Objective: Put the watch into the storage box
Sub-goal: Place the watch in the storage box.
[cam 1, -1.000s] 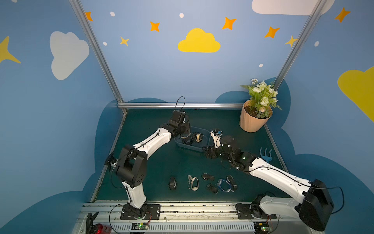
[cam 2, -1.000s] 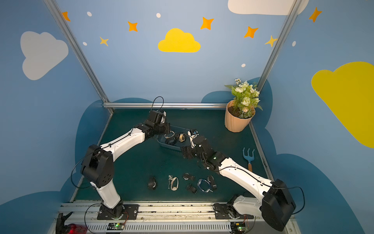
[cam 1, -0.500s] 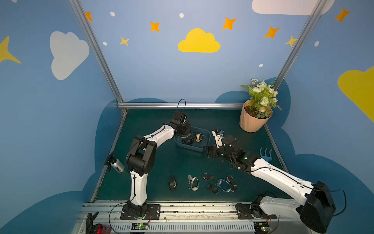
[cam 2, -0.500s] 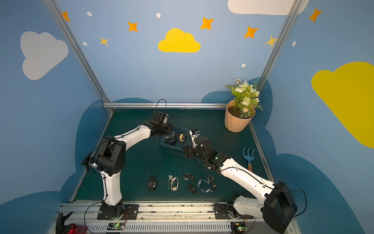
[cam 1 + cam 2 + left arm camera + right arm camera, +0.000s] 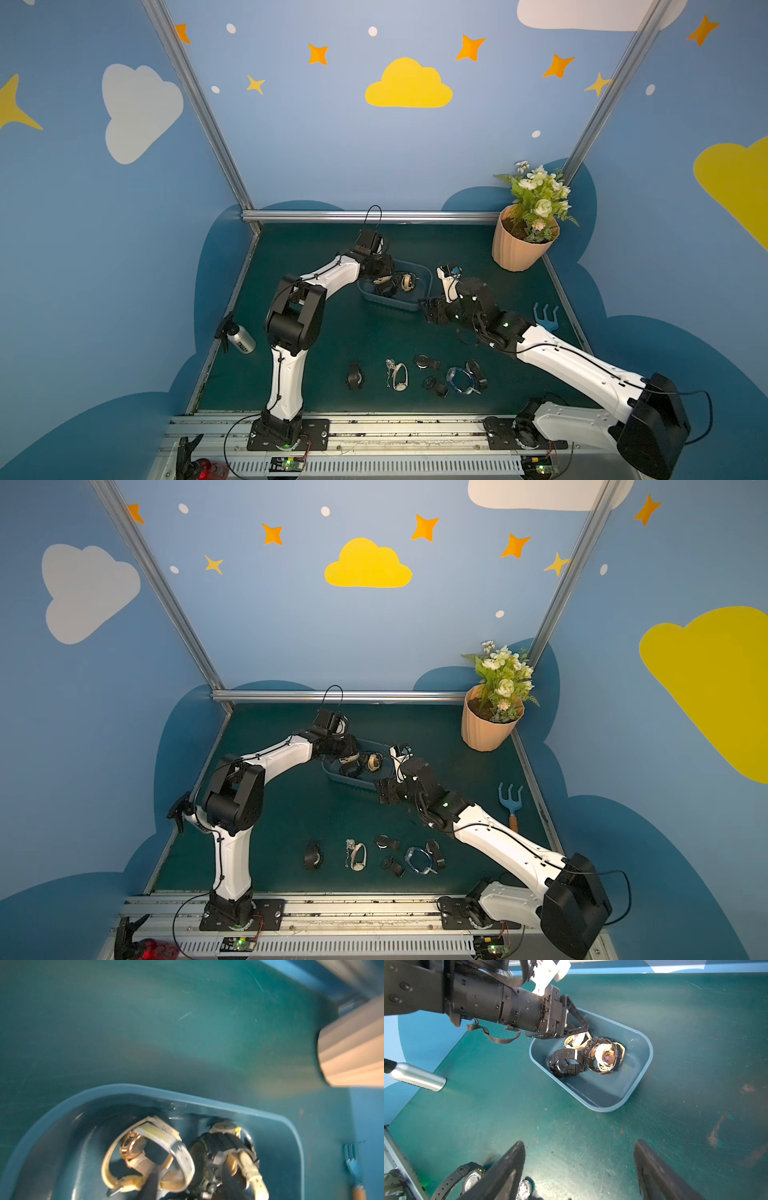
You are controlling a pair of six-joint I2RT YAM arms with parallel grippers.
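The blue-grey storage box point(image 5: 415, 306) point(image 5: 353, 782) stands mid-table. It holds a cream-strapped watch point(image 5: 145, 1147), a black watch point(image 5: 566, 1064) and another black one wound with a cream strap point(image 5: 604, 1055). My left gripper point(image 5: 581, 1030) point(image 5: 187, 1180) reaches into the box's far-left end, jaws parted. The cream watch rests against one finger point(image 5: 151, 1182), and nothing is pinched. My right gripper point(image 5: 579, 1167) point(image 5: 430, 309) hovers open and empty over bare mat, just in front of the box. Several more watches point(image 5: 398, 376) lie in a row near the table's front.
A peach flowerpot point(image 5: 519, 249) with flowers stands at the back right. A blue hand rake point(image 5: 545, 316) lies by the right edge and a silver bottle point(image 5: 239, 338) by the left edge. The metal frame rail point(image 5: 374, 216) runs along the back.
My left gripper's jaws have gone from shut to parted over the box, leaving the cream watch inside. The left arm's elbow has swung toward the back. The right arm has barely moved.
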